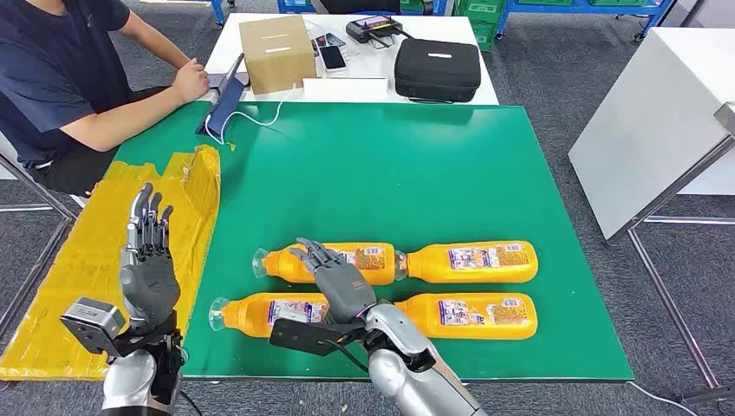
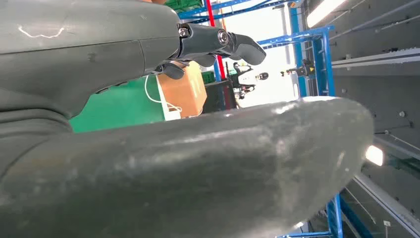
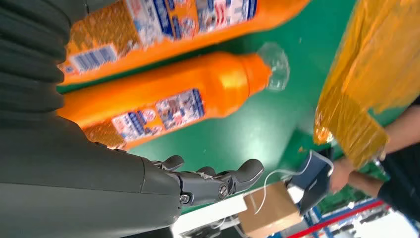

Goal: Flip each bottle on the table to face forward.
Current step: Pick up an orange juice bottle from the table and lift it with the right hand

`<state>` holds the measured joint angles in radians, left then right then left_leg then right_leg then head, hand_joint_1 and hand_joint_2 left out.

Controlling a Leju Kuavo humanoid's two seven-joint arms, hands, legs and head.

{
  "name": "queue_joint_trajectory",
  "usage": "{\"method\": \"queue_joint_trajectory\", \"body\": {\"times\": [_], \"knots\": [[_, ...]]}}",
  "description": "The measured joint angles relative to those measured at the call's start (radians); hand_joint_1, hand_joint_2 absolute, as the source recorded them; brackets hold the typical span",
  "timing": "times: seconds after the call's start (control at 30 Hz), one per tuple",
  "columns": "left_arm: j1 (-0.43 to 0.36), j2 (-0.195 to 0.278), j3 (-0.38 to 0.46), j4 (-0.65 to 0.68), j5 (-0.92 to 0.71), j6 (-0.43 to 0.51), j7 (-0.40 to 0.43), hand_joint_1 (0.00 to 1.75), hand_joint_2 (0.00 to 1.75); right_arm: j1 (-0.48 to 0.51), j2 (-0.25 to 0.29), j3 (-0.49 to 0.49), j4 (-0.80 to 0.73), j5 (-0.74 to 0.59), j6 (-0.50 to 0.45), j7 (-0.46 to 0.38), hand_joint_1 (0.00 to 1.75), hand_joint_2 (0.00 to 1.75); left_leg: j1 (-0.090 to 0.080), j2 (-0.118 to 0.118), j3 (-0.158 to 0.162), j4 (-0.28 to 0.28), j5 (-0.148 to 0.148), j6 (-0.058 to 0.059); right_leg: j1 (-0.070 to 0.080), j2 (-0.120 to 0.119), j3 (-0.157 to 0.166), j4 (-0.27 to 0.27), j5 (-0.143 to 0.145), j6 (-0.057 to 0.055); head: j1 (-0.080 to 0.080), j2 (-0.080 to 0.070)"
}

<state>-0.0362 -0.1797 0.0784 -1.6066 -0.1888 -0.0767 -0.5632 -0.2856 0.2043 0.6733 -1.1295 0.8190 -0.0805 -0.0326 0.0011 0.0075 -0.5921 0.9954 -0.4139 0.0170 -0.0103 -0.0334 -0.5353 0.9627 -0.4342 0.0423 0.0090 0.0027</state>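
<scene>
Here, four orange bottles lie on their sides in two rows on the near half of the green table (image 1: 416, 165): the far left bottle (image 1: 286, 263), the far right bottle (image 1: 472, 261), the near left bottle (image 1: 260, 311) and the near right bottle (image 1: 472, 315), each with its clear cap pointing left and a printed label showing. The right hand (image 1: 340, 282) hovers over the gap between the two left bottles, fingers spread and holding nothing; whether it touches them cannot be told. The left hand (image 1: 147, 251) stands upright, fingers apart and empty, over the yellow sheet (image 1: 87, 260) that covers the table's left edge. The near row lies close to the table's near edge, while the far half of the green surface lies open up to a dark tablet (image 1: 224, 106) and white cable (image 1: 260, 117) at the far left corner. Beyond, a white table (image 1: 451, 30) carries a cardboard box (image 1: 276, 52) and a black case (image 1: 438, 69). A seated person (image 1: 61, 87) rests a hand by the tablet.
</scene>
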Motion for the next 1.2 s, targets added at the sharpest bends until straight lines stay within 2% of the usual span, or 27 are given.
{"method": "queue_joint_trajectory", "body": {"times": [0.53, 0.67, 0.9, 1.03, 1.2], "knots": [[-0.009, 0.0, 0.008, 0.017, 0.004, 0.0, 0.009, 0.0, 0.0, -0.089, 0.007, 0.148, 0.221, 0.103, 0.082, 0.137, 0.0, 1.75, 0.0, 0.0, -0.001, 0.0, 0.0, 0.0, 0.0, 0.0, -0.002, 0.0, 0.001, -0.001, 0.0, 0.0], [-0.008, 0.0, 0.012, 0.017, 0.015, -0.001, 0.018, 0.0, 0.0, -0.119, 0.006, 0.191, 0.267, 0.171, 0.144, 0.218, 1.52, 1.75, 0.0, 0.0, 0.0, 0.0, 0.001, 0.0, 0.0, 0.0, -0.002, 0.0, 0.001, -0.002, 0.0, 0.0], [-0.008, 0.0, 0.025, 0.017, 0.032, -0.008, 0.021, 0.0, 0.0, -0.157, 0.004, 0.245, 0.346, 0.204, 0.177, 0.253, 1.52, 1.75, 0.0, 0.0, 0.005, 0.0, 0.0, -0.001, 0.0, 0.0, -0.007, 0.0, 0.0, -0.003, 0.0, 0.0], [-0.008, 0.0, 0.03, 0.017, 0.032, -0.008, 0.021, 0.0, 0.0, -0.168, 0.005, 0.255, 0.366, 0.204, 0.177, 0.253, 1.75, 1.75, 0.0, 0.001, 0.006, 0.0, 0.0, -0.001, 0.0, 0.0, -0.007, 0.0, 0.001, -0.003, 0.0, 0.0], [-0.008, 0.0, 0.037, 0.017, 0.041, -0.009, 0.021, 0.0, 0.0, -0.177, 0.004, 0.263, 0.38, 0.21, 0.177, 0.254, 1.75, 1.75, 0.0, 0.001, 0.006, 0.0, 0.001, -0.001, 0.0, 0.0, -0.006, 0.0, 0.002, -0.003, 0.0, 0.0]]}}
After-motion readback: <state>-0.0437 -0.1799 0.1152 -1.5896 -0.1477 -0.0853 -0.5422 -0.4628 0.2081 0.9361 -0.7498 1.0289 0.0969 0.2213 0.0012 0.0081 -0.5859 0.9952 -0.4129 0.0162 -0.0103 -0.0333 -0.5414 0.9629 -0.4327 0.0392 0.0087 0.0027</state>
